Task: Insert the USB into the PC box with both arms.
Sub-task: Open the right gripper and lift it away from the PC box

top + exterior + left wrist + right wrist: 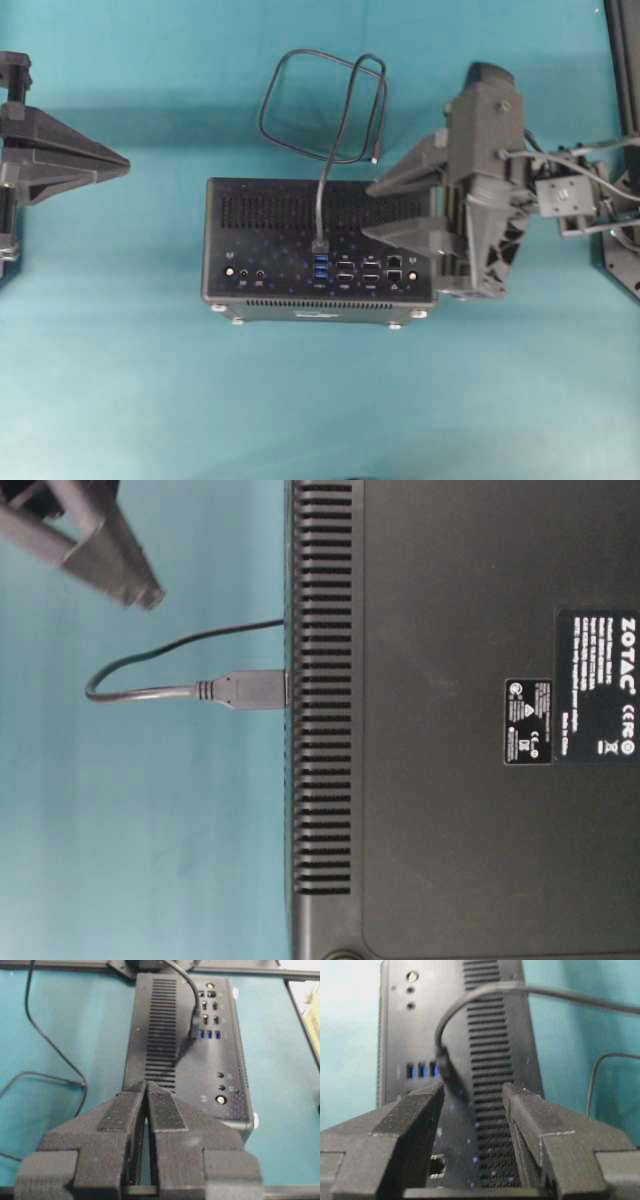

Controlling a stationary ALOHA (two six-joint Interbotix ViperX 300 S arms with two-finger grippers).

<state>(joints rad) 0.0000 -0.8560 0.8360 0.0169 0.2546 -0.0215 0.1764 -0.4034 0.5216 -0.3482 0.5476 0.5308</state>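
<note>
In my right wrist view, low in frame, the right pincer [472, 1105] stands open and empty. Beyond it, mid-frame, the thin dark USB cable's plug [443, 1067] sits in the black vented PC box [490, 1035]. Left pincer [146, 1091] closed, empty. Insertion looks finished; next I'd back away.

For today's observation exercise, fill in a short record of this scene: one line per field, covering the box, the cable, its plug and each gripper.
PC box: black case lying on the teal table, port face up
USB plug: seated in a port beside the blue ports
cable: looped on the table behind the box
left gripper: fingers shut, holding nothing, short of the box
right gripper: fingers open, over the box's right end, holding nothing
</note>
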